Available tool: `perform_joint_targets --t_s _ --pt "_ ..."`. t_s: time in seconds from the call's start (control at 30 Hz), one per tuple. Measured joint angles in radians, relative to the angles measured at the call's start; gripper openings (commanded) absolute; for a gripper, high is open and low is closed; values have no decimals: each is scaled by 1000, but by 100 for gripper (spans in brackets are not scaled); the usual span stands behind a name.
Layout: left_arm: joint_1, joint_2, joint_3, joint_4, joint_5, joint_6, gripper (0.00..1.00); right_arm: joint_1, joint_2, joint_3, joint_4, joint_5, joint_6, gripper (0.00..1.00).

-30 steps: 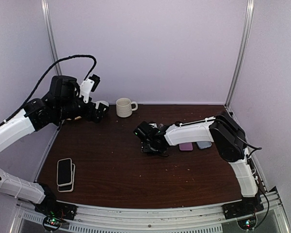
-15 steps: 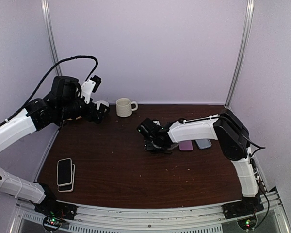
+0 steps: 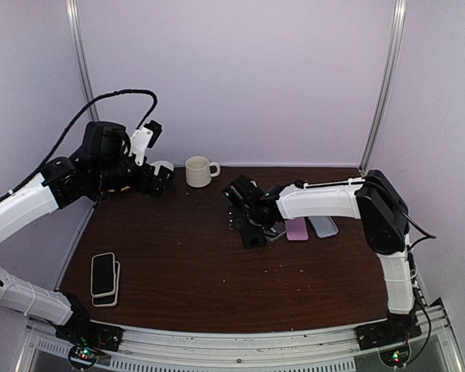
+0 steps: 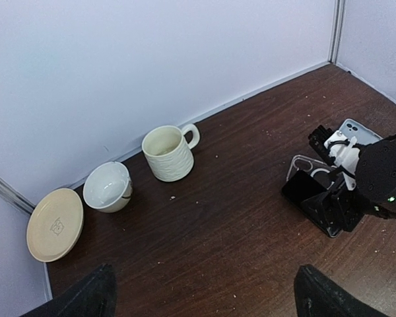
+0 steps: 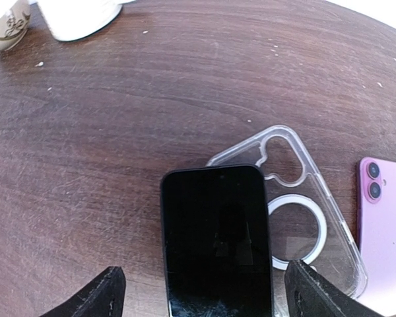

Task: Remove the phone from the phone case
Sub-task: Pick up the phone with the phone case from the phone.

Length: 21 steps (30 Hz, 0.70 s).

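A black phone (image 5: 214,238) lies screen up on the table, its right edge overlapping an empty clear phone case (image 5: 303,191) with a white ring. My right gripper (image 5: 208,294) hovers just above the phone, open, one finger on each side with a gap to both edges. From the top view this gripper (image 3: 252,225) sits mid-table, back of centre. The left wrist view shows the phone (image 4: 303,188) and the case (image 4: 310,165) far off. My left gripper (image 4: 204,300) is open and empty, raised at the back left (image 3: 161,174).
A cream mug (image 3: 200,170), a white bowl (image 4: 107,186) and a cream plate (image 4: 54,223) stand along the back wall. A purple phone (image 3: 297,229) and a grey-blue phone (image 3: 323,225) lie right of the case. Two stacked phones (image 3: 103,277) rest at the front left.
My right gripper has opened wider and risen a little. The black phone now lies free below it. The left arm has barely moved.
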Motion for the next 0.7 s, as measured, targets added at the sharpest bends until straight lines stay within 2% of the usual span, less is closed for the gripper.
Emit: perform_joint_targets --t_s 0.2,0.37,0.47,0.7 --pt "0 2 0 -1 -51 25 97 0 -20 -20 20 -12 -55 92" --pt "0 24 0 -10 -137 40 98 0 -103 -84 53 -12 -123 99" --pt "0 44 0 -38 -173 32 97 -2 -166 -133 81 -11 -159 100" --pt "19 52 -2 -242 -214 -128 98 -19 -235 -172 80 -53 -213 100"
